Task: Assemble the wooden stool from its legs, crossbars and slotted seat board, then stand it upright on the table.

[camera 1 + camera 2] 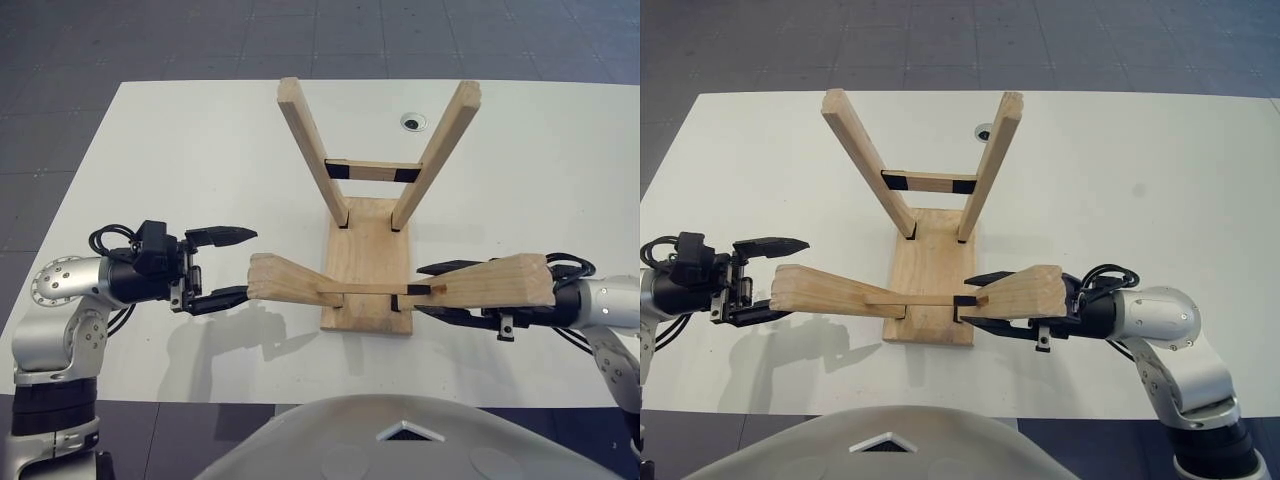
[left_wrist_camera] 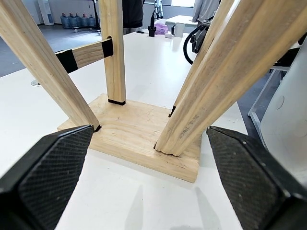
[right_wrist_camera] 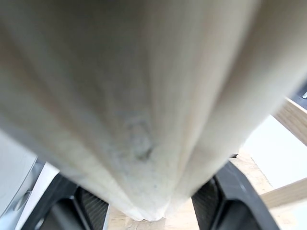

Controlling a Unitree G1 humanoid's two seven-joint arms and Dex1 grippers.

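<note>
Pinching right-hand leg (image 1: pixel 500 280), right claw (image 1: pixel 445 292), left claw (image 1: pixel 238 267) spread by left-hand leg (image 1: pixel 290 280), seat board (image 1: pixel 365 250) on table (image 1: pixel 180 150)

I'm looking down on a broad white rectangular tabletop (image 1: pixel 520 200) that runs across the middle of the frame from left edge to right edge. Lying flat on it, just below the frame's centre and close to the near edge, is a pale wooden rectangular seat board (image 1: pixel 365 262). A small round dark-rimmed cable hole (image 1: pixel 412 121) sits in the surface at upper centre, well apart from the board.
</note>
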